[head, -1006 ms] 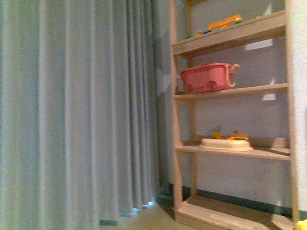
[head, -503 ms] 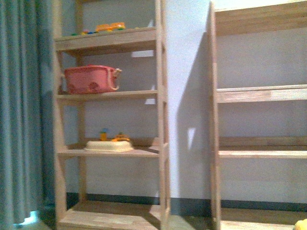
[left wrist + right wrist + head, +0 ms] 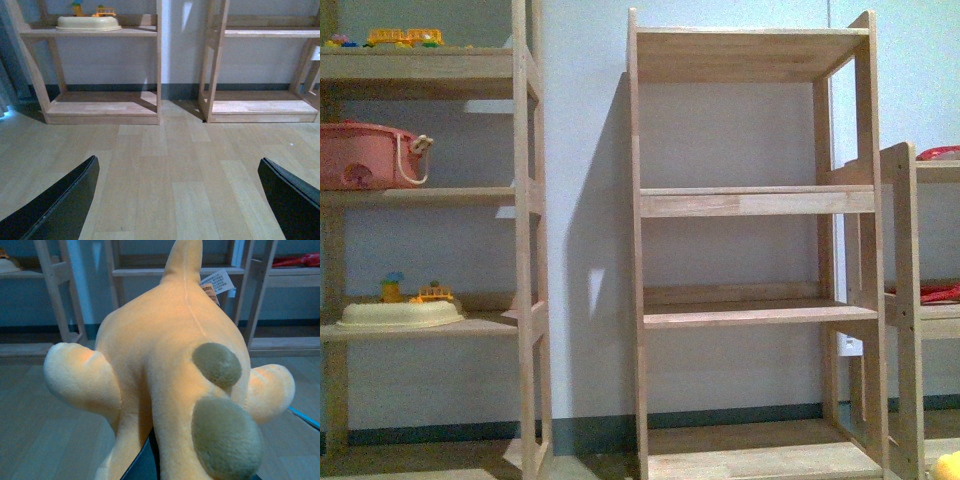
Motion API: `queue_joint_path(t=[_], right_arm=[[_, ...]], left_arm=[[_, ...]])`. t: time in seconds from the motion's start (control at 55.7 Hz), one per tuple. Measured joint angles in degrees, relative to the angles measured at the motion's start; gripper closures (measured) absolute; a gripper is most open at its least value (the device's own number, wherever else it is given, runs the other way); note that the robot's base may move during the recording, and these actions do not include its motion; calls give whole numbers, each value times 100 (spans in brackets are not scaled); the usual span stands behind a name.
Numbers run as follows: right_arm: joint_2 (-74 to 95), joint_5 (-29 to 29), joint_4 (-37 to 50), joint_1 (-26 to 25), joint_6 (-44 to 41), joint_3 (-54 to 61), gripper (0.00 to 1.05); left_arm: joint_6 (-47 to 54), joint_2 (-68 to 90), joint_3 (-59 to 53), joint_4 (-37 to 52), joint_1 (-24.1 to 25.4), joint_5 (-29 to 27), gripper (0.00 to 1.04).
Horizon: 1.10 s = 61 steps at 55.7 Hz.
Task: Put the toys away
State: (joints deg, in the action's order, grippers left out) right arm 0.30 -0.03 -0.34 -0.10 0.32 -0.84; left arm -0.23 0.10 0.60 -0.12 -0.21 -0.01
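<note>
Straight ahead, three wooden shelf units stand against a pale wall on a wood-plank floor (image 3: 165, 165). The middle unit (image 3: 750, 200) has bare shelves. The left unit (image 3: 530, 200) carries a pink basket (image 3: 365, 155) on its second shelf, a cream tray (image 3: 390, 315) with small toys on the shelf below, and a yellow toy bus (image 3: 405, 37) at the top. The right unit (image 3: 900, 250) is cut off by the frame edge; something red lies on it.

The plush toy (image 3: 165, 355) – orange-yellow, with two grey-brown spots and a white tag – fills the right wrist view, held above the floor. The right fingers (image 3: 142, 467) pinch it from beneath; only a dark sliver of them shows. A yellow bit of the toy peeks into the front view's lower right corner (image 3: 948, 467).

The left fingers (image 3: 60, 205) are spread wide over bare floor – holding nothing.
</note>
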Motion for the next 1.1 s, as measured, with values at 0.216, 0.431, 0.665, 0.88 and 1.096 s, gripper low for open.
queue_joint_path(t=[0.216, 0.431, 0.665, 0.88, 1.096], right_arm=[[0, -20, 0, 2, 0, 0, 98], [0, -15, 0, 2, 0, 2, 98], [2, -15, 0, 2, 0, 2, 98], [0, -17, 0, 2, 0, 2, 98], [2, -15, 0, 2, 0, 0, 98]], left_arm=[[0, 0, 0, 0, 0, 0, 6], [-2, 0, 0, 0, 0, 0, 6], [-2, 0, 0, 0, 0, 0, 6], [-2, 0, 0, 0, 0, 0, 6], [0, 0, 0, 0, 0, 2, 6]])
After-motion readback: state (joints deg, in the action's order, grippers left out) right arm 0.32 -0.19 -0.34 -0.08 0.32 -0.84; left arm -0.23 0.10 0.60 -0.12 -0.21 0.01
